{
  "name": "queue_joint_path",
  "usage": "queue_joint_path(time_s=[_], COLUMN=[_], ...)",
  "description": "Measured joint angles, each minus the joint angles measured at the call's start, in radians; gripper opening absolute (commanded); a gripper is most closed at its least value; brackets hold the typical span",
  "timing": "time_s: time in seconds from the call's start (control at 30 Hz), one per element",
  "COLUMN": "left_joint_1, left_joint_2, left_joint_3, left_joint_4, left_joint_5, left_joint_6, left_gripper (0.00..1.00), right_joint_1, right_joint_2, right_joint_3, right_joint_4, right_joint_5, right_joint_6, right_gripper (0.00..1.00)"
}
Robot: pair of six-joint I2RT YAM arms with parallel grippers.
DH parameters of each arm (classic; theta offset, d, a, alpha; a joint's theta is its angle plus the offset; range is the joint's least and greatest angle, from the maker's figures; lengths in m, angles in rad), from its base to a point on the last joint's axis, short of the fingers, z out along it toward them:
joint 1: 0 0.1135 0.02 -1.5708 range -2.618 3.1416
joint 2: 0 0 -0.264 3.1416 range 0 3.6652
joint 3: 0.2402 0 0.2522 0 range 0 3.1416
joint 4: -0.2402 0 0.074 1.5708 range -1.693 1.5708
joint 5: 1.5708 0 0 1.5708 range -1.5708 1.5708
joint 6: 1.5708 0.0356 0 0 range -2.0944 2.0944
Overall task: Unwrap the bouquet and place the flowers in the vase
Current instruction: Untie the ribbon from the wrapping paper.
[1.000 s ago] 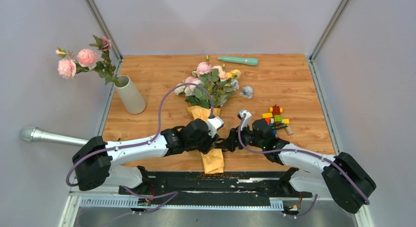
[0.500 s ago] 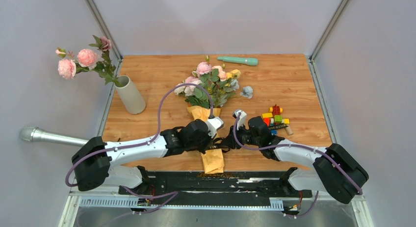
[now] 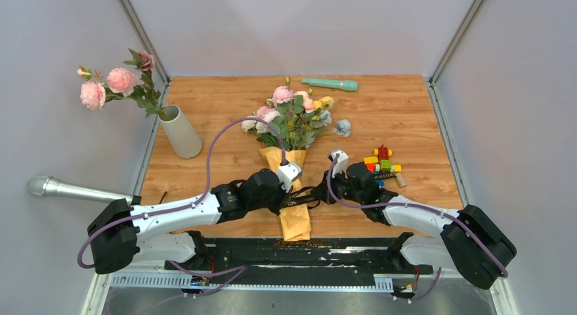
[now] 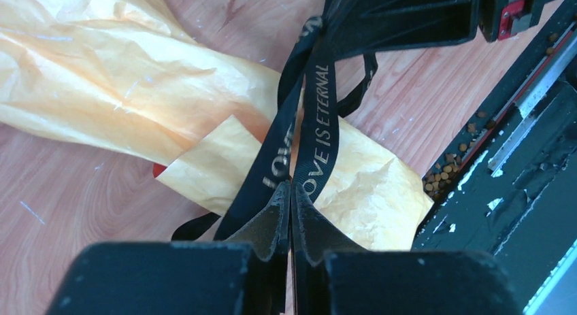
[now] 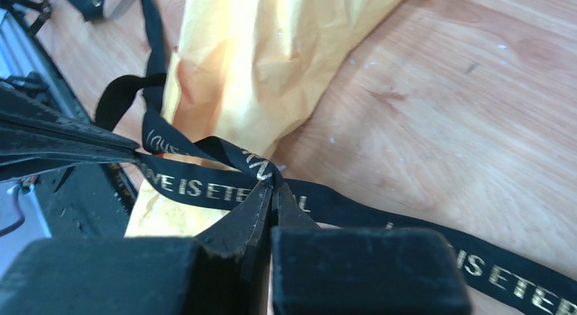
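The bouquet (image 3: 294, 192) lies mid-table in crinkled orange-tan paper (image 4: 102, 77) (image 5: 272, 50), its flowers (image 3: 292, 118) pointing to the far side. A black strap (image 4: 320, 124) (image 5: 204, 186) with gold lettering crosses the paper's lower part. My left gripper (image 3: 288, 201) (image 4: 291, 186) is shut on the strap from the left. My right gripper (image 3: 318, 196) (image 5: 272, 187) is shut on it from the right, at a twist in the band. The strap runs slack and curved between the two. The off-white vase (image 3: 181, 133) stands at the far left with pink blooms (image 3: 109, 84) in it.
A teal stick (image 3: 330, 84) lies at the back. A loose pale blue bloom (image 3: 343, 128) sits right of the bouquet. Small toy blocks (image 3: 382, 165) cluster just behind my right arm. A grey metal tube (image 3: 64, 189) juts in at the left. A black rail (image 3: 299, 250) lines the near edge.
Both grippers have closed on the black strap. The left gripper has barely moved and the strap now hangs slack between the two grippers.
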Motion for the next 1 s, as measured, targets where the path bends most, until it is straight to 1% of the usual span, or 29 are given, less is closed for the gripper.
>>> queue_joint_path(time_s=[0.1,0.17,0.2,0.5,0.6,0.77,0.87,1.0], left_joint_1=[0.000,0.000,0.000,0.004,0.046,0.183,0.241,0.275], left_joint_2=[-0.027,-0.044,-0.053,-0.173,-0.211,-0.296,-0.349,-0.403], left_joint_3=[-0.026,-0.046,-0.058,-0.139,-0.168,-0.257,-0.307,-0.373], left_joint_4=[0.000,0.000,0.000,-0.011,-0.017,-0.024,-0.037,-0.044], left_joint_5=[-0.017,-0.028,-0.035,-0.137,-0.153,-0.147,-0.146,-0.144], left_joint_6=[-0.012,-0.019,-0.022,-0.071,-0.103,-0.174,-0.227,-0.298], left_gripper=[0.05,0.01,0.00,0.00,0.00,0.00,0.00,0.00], right_joint_1=[0.000,0.000,0.000,0.000,0.000,0.000,0.000,0.000], right_joint_2=[-0.016,-0.023,-0.024,-0.075,-0.113,-0.173,-0.193,-0.217], right_joint_3=[-0.010,-0.020,-0.023,-0.061,-0.077,-0.113,-0.140,-0.168], right_joint_4=[-0.016,-0.034,-0.042,-0.129,-0.165,-0.218,-0.240,-0.240], right_joint_5=[0.043,0.073,0.083,0.221,0.285,0.373,0.414,0.442], right_joint_6=[0.009,0.014,0.018,0.083,0.112,0.164,0.204,0.258], right_gripper=[0.00,0.00,0.00,0.00,0.00,0.00,0.00,0.00])
